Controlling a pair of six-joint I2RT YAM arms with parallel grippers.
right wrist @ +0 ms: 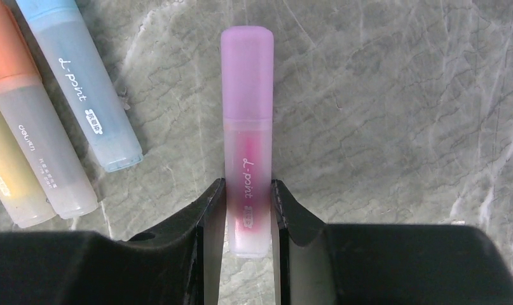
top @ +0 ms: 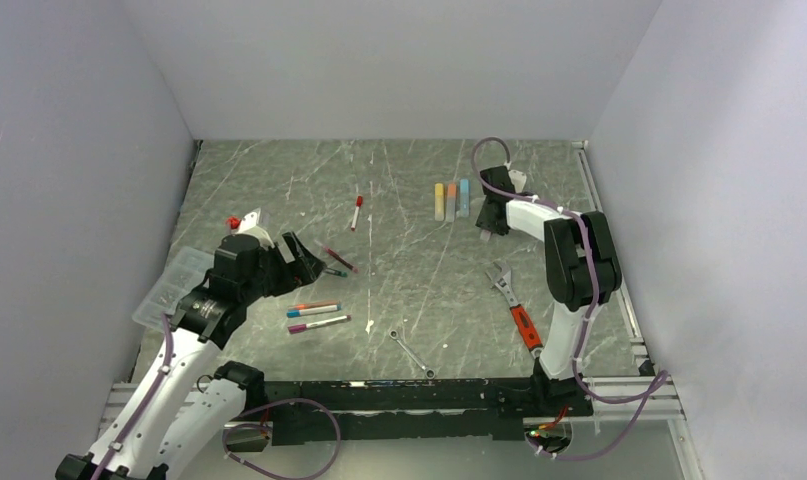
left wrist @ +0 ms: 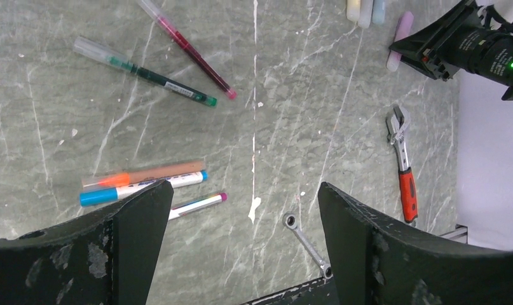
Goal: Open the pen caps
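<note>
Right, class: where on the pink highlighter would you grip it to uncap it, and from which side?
Grip the barrel near its tail, from above, jaws across its width. The pink highlighter lies flat with its cap pointing away from the jaws, so that hold leaves the cap free to pull. The right gripper pinches it just there.

Count on the desk: 4 chunky highlighters, namely yellow highlighter [right wrist: 9,184], orange highlighter [right wrist: 34,127], blue highlighter [right wrist: 82,89] and pink highlighter [right wrist: 247,127]. 6 thin pens: far red pen [top: 357,212], near red pen [left wrist: 189,49], green pen [left wrist: 152,76], orange-tipped marker [left wrist: 145,175], blue-tipped marker [left wrist: 139,187], magenta-tipped marker [left wrist: 199,203]. 2 wrenches: red-handled adjustable wrench [left wrist: 403,168], silver spanner [left wrist: 306,244]. 1 clear plastic tray [top: 169,285].
</note>
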